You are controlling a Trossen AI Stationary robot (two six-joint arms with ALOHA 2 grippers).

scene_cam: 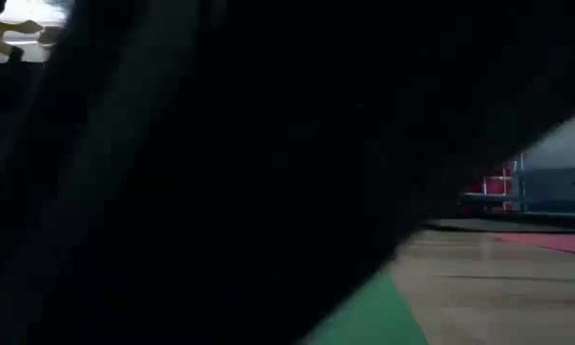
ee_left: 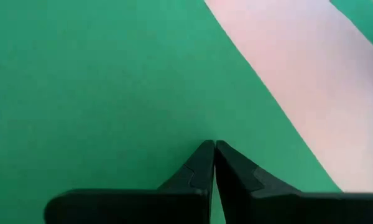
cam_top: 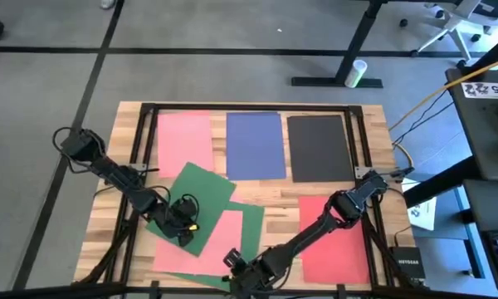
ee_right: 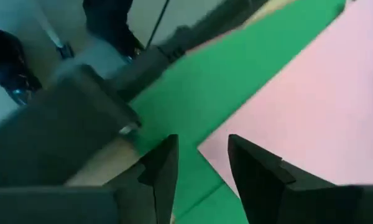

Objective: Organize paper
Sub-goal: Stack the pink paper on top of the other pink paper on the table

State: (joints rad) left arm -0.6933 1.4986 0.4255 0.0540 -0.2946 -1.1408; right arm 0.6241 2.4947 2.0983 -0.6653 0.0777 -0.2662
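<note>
On the green paper (cam_top: 201,193), the left gripper (ee_left: 214,149) presses clenched; right gripper (ee_right: 202,152) released; labels seemingly unreadable.

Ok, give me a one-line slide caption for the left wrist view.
Left gripper, fingers shut, pressing down on a green sheet that overlaps a pink sheet.

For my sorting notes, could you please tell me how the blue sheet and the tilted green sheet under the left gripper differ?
The blue sheet lies square to the table edges in the far row, between a pink sheet and a black sheet; the green sheet lies skewed, nearer the front. The blue sheet lies alone; the green sheet overlaps other sheets. The left gripper, shut, rests on the green sheet; nothing touches the blue one. Both look like flat rectangles of similar size.
</note>
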